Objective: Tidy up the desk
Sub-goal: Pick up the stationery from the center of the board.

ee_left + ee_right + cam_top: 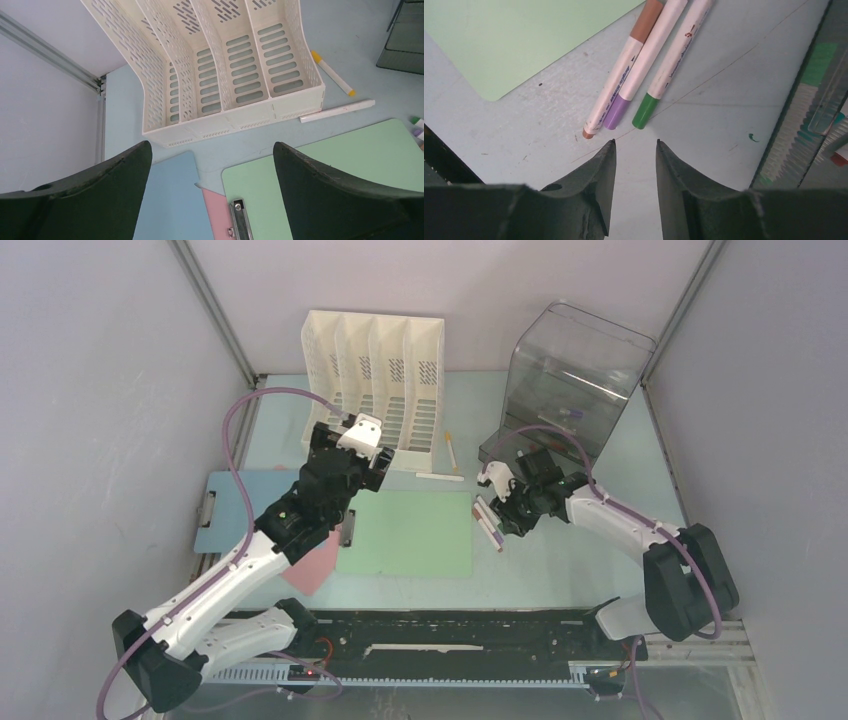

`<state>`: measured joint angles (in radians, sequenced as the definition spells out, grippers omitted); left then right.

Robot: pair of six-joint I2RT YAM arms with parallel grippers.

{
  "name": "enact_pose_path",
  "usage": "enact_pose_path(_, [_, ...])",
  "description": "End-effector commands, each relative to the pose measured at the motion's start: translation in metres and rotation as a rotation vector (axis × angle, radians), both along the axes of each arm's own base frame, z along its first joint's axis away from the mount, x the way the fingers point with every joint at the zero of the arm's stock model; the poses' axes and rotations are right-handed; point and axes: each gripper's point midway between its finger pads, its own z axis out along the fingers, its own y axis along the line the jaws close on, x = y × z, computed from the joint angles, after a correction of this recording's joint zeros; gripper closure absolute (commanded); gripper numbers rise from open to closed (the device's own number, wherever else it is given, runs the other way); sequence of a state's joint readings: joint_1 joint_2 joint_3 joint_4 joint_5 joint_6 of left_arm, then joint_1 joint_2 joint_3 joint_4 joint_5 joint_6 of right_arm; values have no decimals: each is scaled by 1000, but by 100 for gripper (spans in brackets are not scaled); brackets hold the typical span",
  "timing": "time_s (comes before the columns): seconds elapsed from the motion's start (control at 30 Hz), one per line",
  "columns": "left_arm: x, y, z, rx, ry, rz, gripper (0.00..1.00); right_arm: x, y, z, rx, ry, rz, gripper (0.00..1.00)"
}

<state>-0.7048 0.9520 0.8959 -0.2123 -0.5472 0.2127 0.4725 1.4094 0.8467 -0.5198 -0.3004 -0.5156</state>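
The pale mint desk (560,570) holds scattered stationery. My left gripper (211,145) hangs open, jaws wide, above the spot where a blue clipboard (170,200), a pink sheet (217,215) and a green clipboard (350,155) meet; nothing is between its fingers. My right gripper (636,142) is low over the desk, open by a narrow gap and holding nothing. Its tips stop just short of three markers lying side by side: brown-capped (624,75), purple-capped (644,60) and green-capped (674,55). In the top view the right gripper (500,505) is beside those markers (490,523).
A white slotted file rack (375,380) stands at the back, just beyond the left gripper. A yellow-capped marker (452,452) and a white pen (440,477) lie to its right. A smoky transparent organizer (570,380) stands at the back right, close to the right gripper.
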Motion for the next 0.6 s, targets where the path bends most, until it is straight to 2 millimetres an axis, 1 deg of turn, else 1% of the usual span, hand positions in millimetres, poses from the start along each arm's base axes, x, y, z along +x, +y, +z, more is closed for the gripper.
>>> enact_pose_path(0.0, [1,0,2,21,-14,1,0,12,8,8,39,-30,-36,57])
enact_pose_path(0.17, [1,1,2,30,-15,4,0,13,15,7,21,-10,-17,55])
enact_pose_path(0.4, [0,2,3,36,-19,4,0,28,12,-14,-97,-26,-65,56])
enact_pose_path(0.57, [-1,1,5,32,-22,-2,0,38,7,-20,-132,-54,-107,58])
